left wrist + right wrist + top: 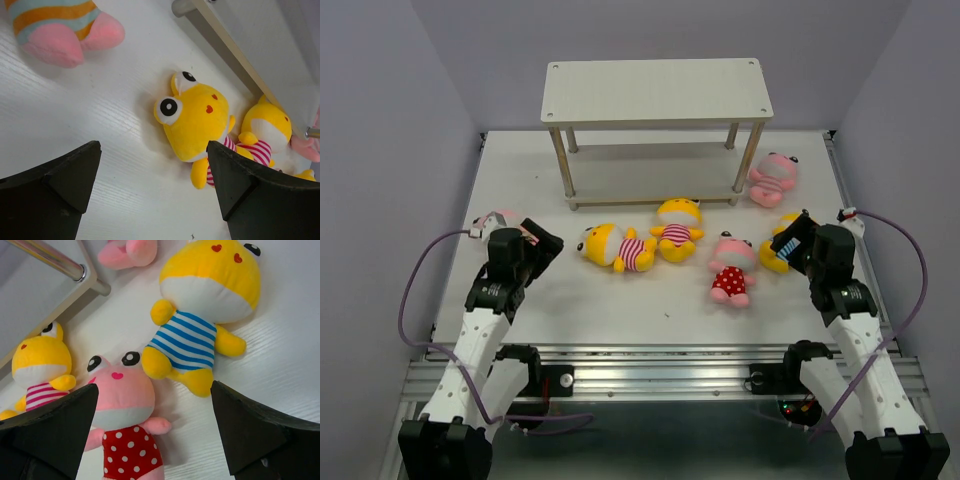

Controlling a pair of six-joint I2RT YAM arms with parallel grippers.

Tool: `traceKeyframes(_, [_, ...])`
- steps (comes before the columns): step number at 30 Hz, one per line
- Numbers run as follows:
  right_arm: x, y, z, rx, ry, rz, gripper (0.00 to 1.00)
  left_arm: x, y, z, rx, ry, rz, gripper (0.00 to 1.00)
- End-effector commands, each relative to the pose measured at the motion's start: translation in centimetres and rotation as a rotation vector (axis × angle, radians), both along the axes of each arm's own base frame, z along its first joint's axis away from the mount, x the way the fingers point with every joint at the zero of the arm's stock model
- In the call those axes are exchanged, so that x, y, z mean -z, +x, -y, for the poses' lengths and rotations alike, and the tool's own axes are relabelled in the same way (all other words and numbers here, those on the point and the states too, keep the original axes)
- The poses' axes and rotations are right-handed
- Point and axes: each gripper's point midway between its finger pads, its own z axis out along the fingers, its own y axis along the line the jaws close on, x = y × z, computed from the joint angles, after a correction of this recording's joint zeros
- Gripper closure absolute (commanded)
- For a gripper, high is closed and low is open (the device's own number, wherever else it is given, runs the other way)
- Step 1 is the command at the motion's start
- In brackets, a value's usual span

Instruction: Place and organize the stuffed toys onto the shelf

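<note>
Worktop edges: the white worktop (pixel 620 310) is closed in by pale walls (pixel 380 150) on the left, right and far sides. A metal rail (pixel 660 360) runs along its near edge.
Open room: a bare band of worktop lies between the row of toys and the rail. A smaller bare patch lies between the left gripper (pixel 544 246) and the left yellow toy (pixel 610 246).
Shelf: the shelf (pixel 657 90) stands at the far side on 4 thin legs, with 2 boards. All 6 toys lie on the worktop, in front of it or beside it, not yet on either board.
Middle row: the left yellow toy and the middle yellow toy (pixel 677 225), both in pink-and-white stripes, lie close together just before the lower board. The polka-dot pink toy (pixel 731 270) lies face up near them, to the right.
Right side: the blue-striped yellow toy (pixel 200 315) lies just beside the polka-dot pink toy. The pink striped toy (pixel 772 178) lies just beside the shelf's right front leg, near the worktop's right edge.
Left side: the orange-and-teal striped pink toy (pixel 60 25) lies beside the left gripper, mostly hidden by the arm from above.
Left jaws: wide apart, holding nothing, over bare worktop.
Right jaws: the right gripper (pixel 153 387) has its jaws wide, holding nothing, above the polka-dot pink toy's head and the blue-striped yellow toy's legs. They touch neither toy.
</note>
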Motion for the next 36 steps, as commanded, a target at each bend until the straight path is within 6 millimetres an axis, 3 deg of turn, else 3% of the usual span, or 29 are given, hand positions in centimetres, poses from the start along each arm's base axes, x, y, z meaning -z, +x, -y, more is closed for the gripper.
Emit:
traceKeyframes(1, [-3.1,0.2,0.1,-0.011,-0.016,0.082,0.0,0.6,0.1,0.0,0.016,0.026,-0.002,0.01])
traceKeyframes(9, [-3.3,-0.1,-2.1,-0.134,0.023,0.09,0.0,0.6,0.5,0.5,0.043,0.018,0.003,0.01])
traceKeyframes(12, [-4.6,0.0,-4.3,-0.3,0.012,0.108,0.0,0.6,0.6,0.3,0.037,0.023,0.005,0.01])
traceKeyframes(18, [-3.6,0.6,-6.7,-0.451,0.017,0.039,0.0,1.0,0.9,0.3,0.035,0.028,0.003,0.01])
traceKeyframes(25, [-3.2,1.2,-11.5,-0.568,-0.032,0.009,0.0,1.7,1.2,0.2,0.03,0.048,-0.018,0.01])
traceKeyframes(28, [-2.4,1.5,-14.7,-0.607,-0.075,-0.01,0.0,1.9,1.2,0.3,0.036,0.049,-0.025,0.01])
traceKeyframes(32, [-0.7,2.9,-18.2,-0.595,-0.124,-0.059,0.0,2.2,1.1,0.3,0.04,0.051,-0.031,0.01])
traceKeyframes(33, [-1.4,3.0,-18.5,-0.588,-0.115,-0.038,0.0,2.2,1.1,0.4,0.041,0.05,-0.029,0.01])
traceKeyframes(34, [-0.5,3.4,-19.3,-0.59,-0.125,-0.06,0.0,2.3,1.1,0.4,0.044,0.049,-0.034,0.01])
traceKeyframes(36, [-0.8,4.2,-20.6,-0.58,-0.117,-0.037,0.0,2.3,1.0,0.6,0.053,0.045,-0.033,0.01])
